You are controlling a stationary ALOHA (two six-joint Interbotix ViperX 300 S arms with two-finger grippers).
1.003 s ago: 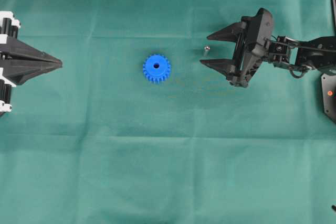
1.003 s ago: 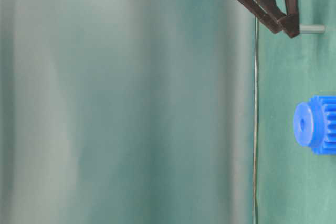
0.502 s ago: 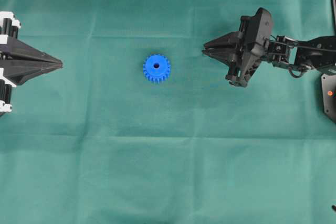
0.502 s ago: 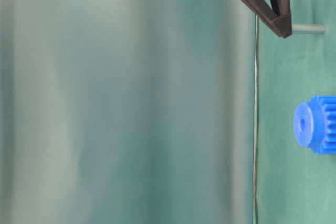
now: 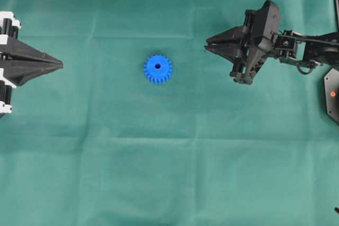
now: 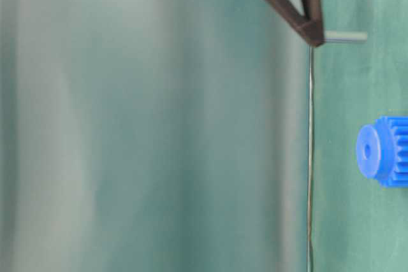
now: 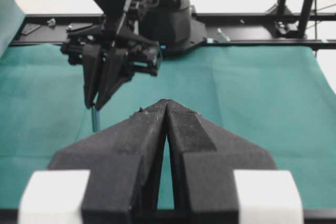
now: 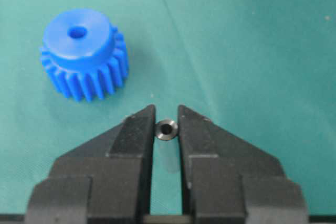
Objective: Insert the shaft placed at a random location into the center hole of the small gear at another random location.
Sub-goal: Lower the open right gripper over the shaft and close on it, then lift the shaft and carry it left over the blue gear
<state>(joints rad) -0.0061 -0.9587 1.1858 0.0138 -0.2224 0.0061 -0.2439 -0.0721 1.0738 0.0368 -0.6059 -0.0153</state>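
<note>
Between the fingertips of the right gripper [image 8: 167,129] sits the shaft [image 8: 167,129], pinched at its upper end with its hollow top face showing to the wrist camera; in the table-level view the shaft [image 6: 345,37] projects free beyond the fingertips, clear of the green cloth [image 5: 169,173]. The pin appears rigid metal, light and smooth-sided, so the hazard is judged to be slipping or pivoting between the flat pads rather than bending or breakage. The hold near one end is judged suitable, since it leaves the lower length free to enter the bore. The small gear [image 5: 158,69] lies flat on the cloth with hub up, well apart from the right gripper and toward the middle of the table; its center hole [image 8: 77,32] faces upward and is unobstructed. The gear looks to be stiff, lightweight plastic, unrestrained, and likely to slide or tip if the pin strikes the hub off-centre. The hole appears about as wide as the pin, so a square, vertical approach is called for. The left gripper [image 7: 167,109] rests at the left edge, its jaws pressed together on nothing
</note>
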